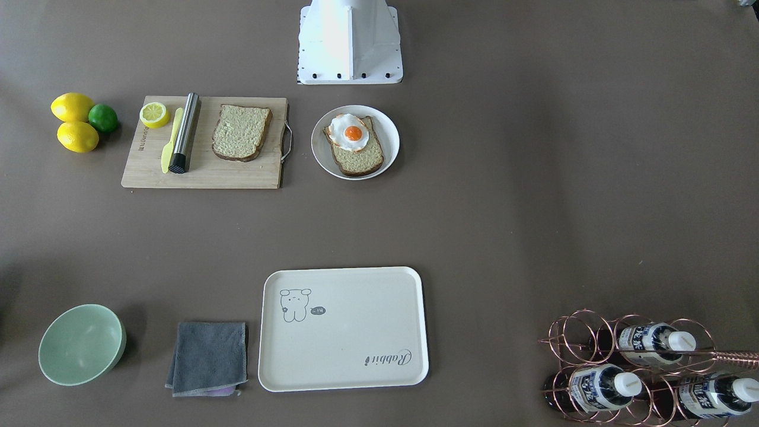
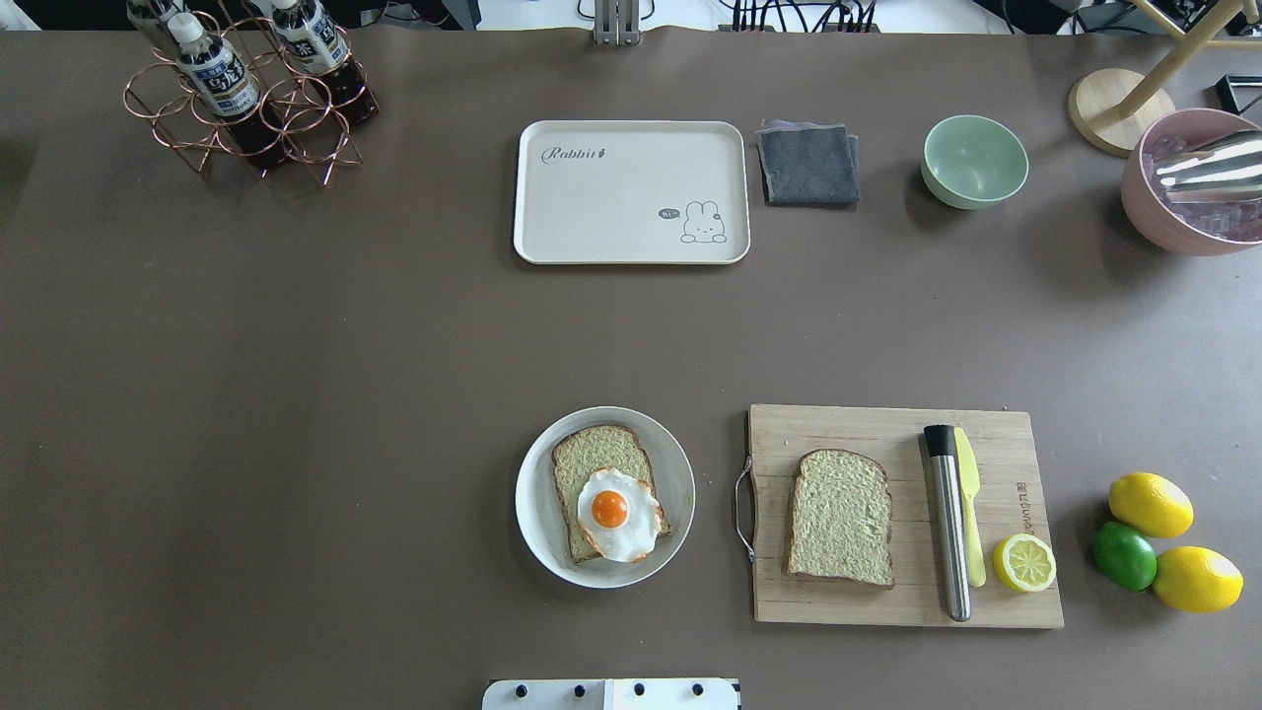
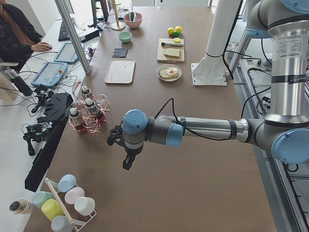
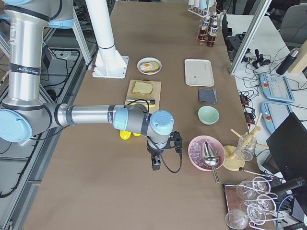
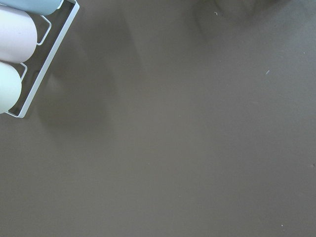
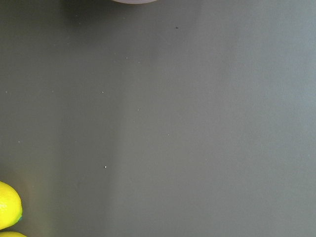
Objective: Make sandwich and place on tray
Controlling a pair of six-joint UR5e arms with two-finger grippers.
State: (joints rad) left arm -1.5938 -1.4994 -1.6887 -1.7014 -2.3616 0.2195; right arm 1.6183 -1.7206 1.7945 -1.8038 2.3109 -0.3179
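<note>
One slice of speckled bread (image 2: 590,449) lies on a round white plate (image 2: 532,513) with a fried egg (image 2: 616,513) on top. The second slice (image 2: 840,518) lies on the wooden cutting board (image 2: 868,424). The cream tray (image 2: 631,197) sits across the table with nothing on it. My left gripper (image 3: 126,162) shows only in the exterior left view, hanging over bare table near the bottle rack. My right gripper (image 4: 156,163) shows only in the exterior right view, beyond the lemons. I cannot tell whether either is open or shut.
On the board lie a steel cylinder (image 2: 948,523), a yellow knife (image 2: 969,513) and a lemon half (image 2: 1024,563). Two lemons (image 2: 1150,504) and a lime (image 2: 1124,555) sit beside it. A grey cloth (image 2: 808,164), a green bowl (image 2: 974,161) and a bottle rack (image 2: 246,99) line the far side.
</note>
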